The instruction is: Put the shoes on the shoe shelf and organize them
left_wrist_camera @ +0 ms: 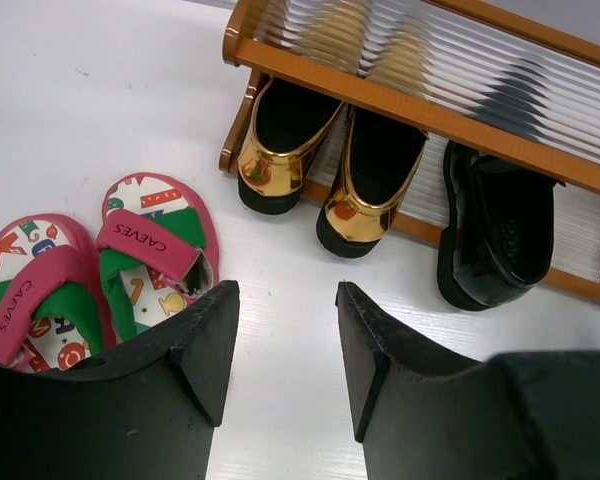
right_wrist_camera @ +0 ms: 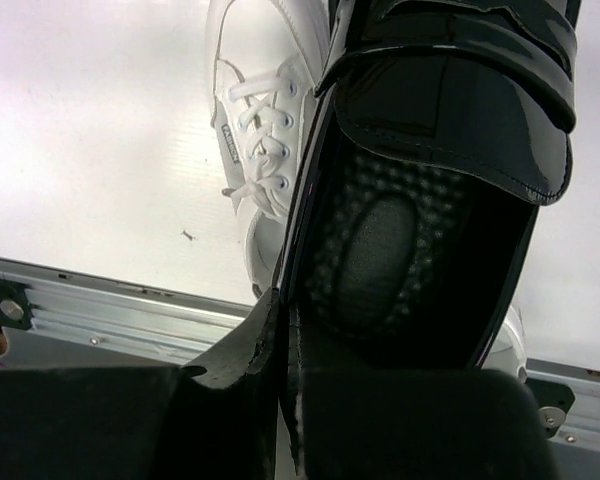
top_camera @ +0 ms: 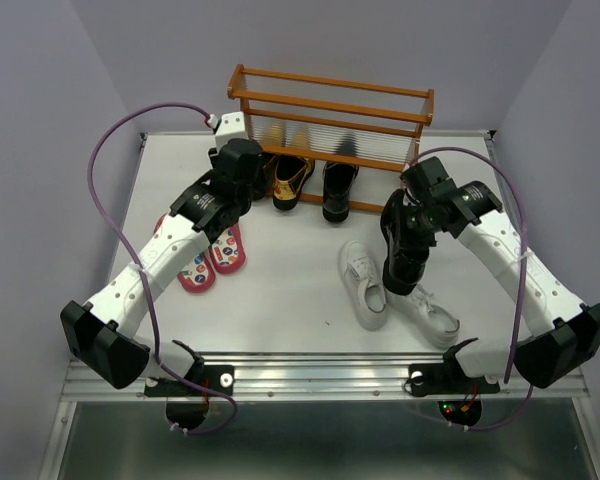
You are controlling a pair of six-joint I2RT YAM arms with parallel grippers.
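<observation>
From above, the left arm [top_camera: 195, 215] hides its own fingers and one of the gold loafers [top_camera: 292, 180] near the left end of the shoe shelf [top_camera: 330, 98]. Through the shelf's ribbed top tier we make out only blurred gold and dark smears. On the lower tier stand a loafer and the shelved boot [top_camera: 338, 190], heels towards us. The pink flip-flops [top_camera: 215, 255] lie on the table [top_camera: 280, 300] at the left, partly under that arm. At the right arm [top_camera: 490, 235], the held boot [top_camera: 405, 262] hangs over the two white sneakers [top_camera: 365, 285] and covers part of them.

In the left wrist view, the left gripper [left_wrist_camera: 285, 345] stands about half spread, with bare table between its fingers [left_wrist_camera: 195, 345] and nothing in its grasp. Both loafers sit side by side at the left end of the lower tier, toes tucked under the top tier and heels jutting past the front rail. The shelved boot sits just to their right. The shelf's right end is cut off. The flip-flops lie together on the table, the nearer one clipped by the frame edge and a finger.

In the right wrist view, the right gripper [right_wrist_camera: 285, 345] is pinched tight on the thin upper wall of the held boot. The boot fills most of the frame and its top is cut off. We look into its dimpled dark lining. Behind it one laced sneaker shows on the table, mostly in view, and the heel of the other peeks out at the lower right.
</observation>
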